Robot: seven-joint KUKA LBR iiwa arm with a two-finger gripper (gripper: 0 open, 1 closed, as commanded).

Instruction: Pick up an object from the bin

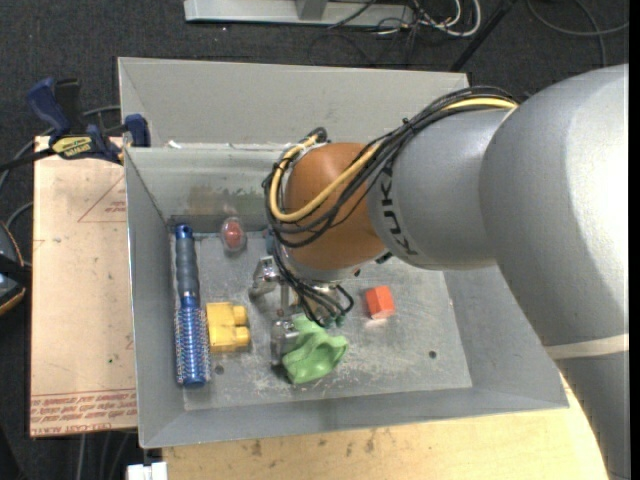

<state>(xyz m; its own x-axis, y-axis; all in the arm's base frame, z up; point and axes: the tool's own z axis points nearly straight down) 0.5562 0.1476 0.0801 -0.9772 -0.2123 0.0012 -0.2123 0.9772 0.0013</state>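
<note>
**Contents of the bin, read from left to right.** We take the green crumpled thing [312, 356], lying on the floor of the grey bin [148, 268] near its near wall, as our landmark.

- **Far left:** we see a blue brush [188, 308] laid lengthwise along the bin's left wall. Its bristled head is level with the landmark and its handle runs toward the back.
- **Between the brush and the landmark:** a yellow block [227, 327] sits just beside the brush head and apart from the green crumpled thing.
- **Behind and left of the landmark:** a small red rounded thing [233, 233] lies close to the back wall.
- **At the landmark's upper left edge:** the gripper [293, 318] hangs low in the bin. We cannot tell whether it touches the green crumpled thing or stands just above it. We also cannot tell whether the gripper is wide or narrow, since the wrist hides much of it.
- **Above the gripper:** the wrist's orange cover [325, 208] overhangs the floor behind the landmark, and cables [440, 113] run back along the arm [500, 188].
- **Right of the landmark and a little behind it:** a small orange block [377, 302] rests apart from it.
- **Far right:** the grey arm enters over the bin's right wall.
</note>
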